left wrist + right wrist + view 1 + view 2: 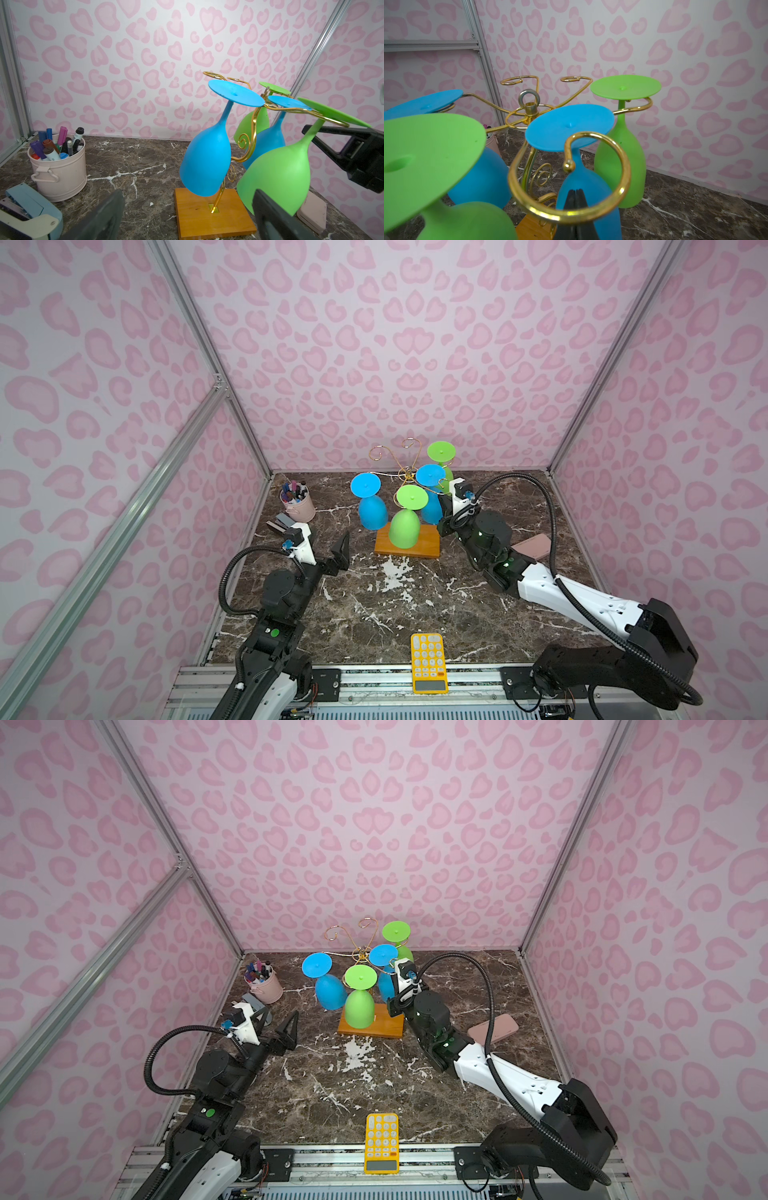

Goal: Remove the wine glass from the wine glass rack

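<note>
a: where's the glass rn?
b: not off yet. the blue glass (596, 187) hangs upside down on the rack (428, 545), its foot resting on a gold curl (554, 215) and the stem dropping through. i reckon that's what holds it: foot's wider than the gap.
a: and ur hands?
b: right hand (576, 194) is pressed together w/ nothing in it, tips just in front of the bowl, under the curl. touching or not, can't tell. left hand (276, 1021) is spread wide over the table (374, 614), left of the rack, apart from it.
a: why shut?
b: my guess: slim enough to fit between the blue one and the green glass (431, 149) beside it. needs to open before any grab, imo.
</note>
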Motion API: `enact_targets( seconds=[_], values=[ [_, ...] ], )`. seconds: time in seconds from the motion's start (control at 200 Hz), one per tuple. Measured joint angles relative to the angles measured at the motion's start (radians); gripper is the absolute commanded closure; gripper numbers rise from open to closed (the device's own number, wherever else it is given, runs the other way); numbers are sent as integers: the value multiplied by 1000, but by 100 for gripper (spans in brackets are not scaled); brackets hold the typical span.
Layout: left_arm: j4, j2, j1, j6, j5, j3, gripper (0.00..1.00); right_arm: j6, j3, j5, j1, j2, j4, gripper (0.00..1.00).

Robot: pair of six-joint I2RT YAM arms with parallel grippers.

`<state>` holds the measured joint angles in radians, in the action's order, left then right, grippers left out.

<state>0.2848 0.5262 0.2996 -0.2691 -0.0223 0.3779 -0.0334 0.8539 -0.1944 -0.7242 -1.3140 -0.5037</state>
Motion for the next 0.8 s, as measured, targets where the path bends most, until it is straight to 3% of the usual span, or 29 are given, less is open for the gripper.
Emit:
enact_targets(
  seconds=[0.535, 0.8],
  values=[
    [0, 0, 2, 0, 0, 0, 3, 7, -105, -10, 38, 105, 9, 51],
    [-3, 0, 2, 5, 0, 15, 3, -39, -169, 133, 189, 175, 10, 42]
  ],
)
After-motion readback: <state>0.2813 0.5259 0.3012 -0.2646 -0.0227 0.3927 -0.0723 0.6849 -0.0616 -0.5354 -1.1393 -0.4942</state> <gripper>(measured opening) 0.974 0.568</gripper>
